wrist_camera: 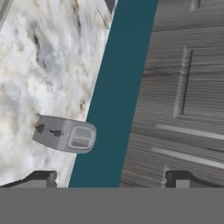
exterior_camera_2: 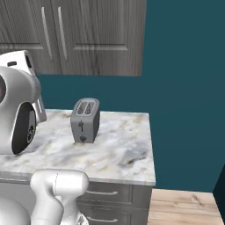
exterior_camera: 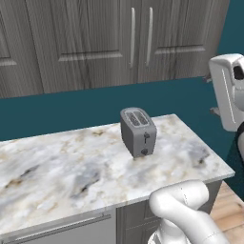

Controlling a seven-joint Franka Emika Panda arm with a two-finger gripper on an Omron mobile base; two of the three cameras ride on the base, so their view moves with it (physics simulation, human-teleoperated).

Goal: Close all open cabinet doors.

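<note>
Wide apart and empty, the hand's two dark tips rise at the bottom of the hand view. Ahead of them, on the right of that frame, lie the doors — rolled sideways there, so their silver handles run nearly level across the lower right. In the left base view the doors fill the top, upright, handles vertical and side by side. They look flush and shut; I judge no open one is in sight. Grey wood-grain, recessed panels. A toaster stands on the tabletop — below the doors.
</note>
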